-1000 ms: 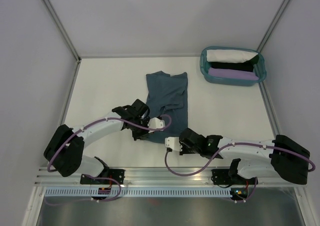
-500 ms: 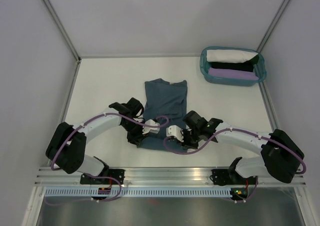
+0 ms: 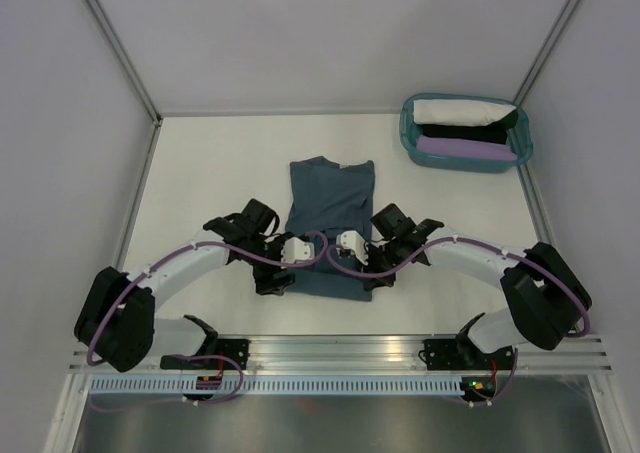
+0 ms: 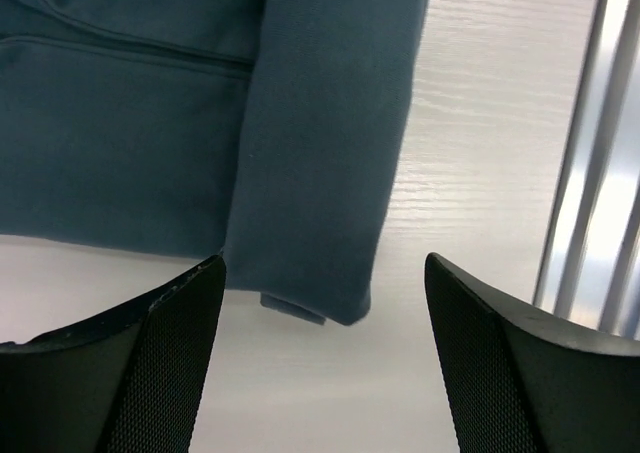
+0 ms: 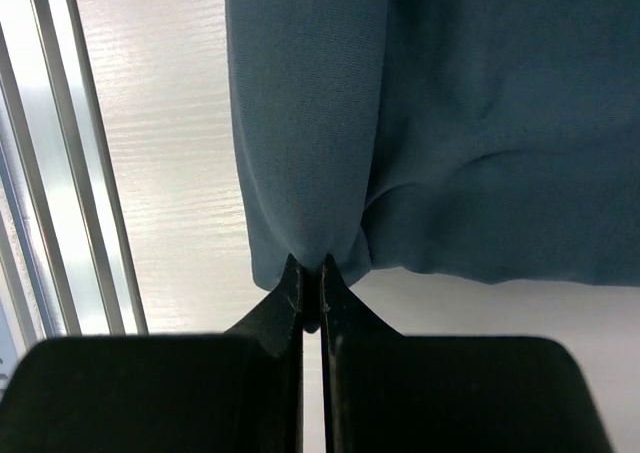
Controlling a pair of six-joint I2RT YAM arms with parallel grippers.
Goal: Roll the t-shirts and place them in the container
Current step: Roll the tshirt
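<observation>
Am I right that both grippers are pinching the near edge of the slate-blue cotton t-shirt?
Not quite: only the right gripper pinches the slate-blue cotton t-shirt; the left wrist view shows the left gripper open, holding nothing.

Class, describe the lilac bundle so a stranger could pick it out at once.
In the far right corner of the table stands a teal plastic basket. Of three fabric bundles inside, the lilac bundle lies nearest, in front of the black bundle and the white bundle.
</observation>
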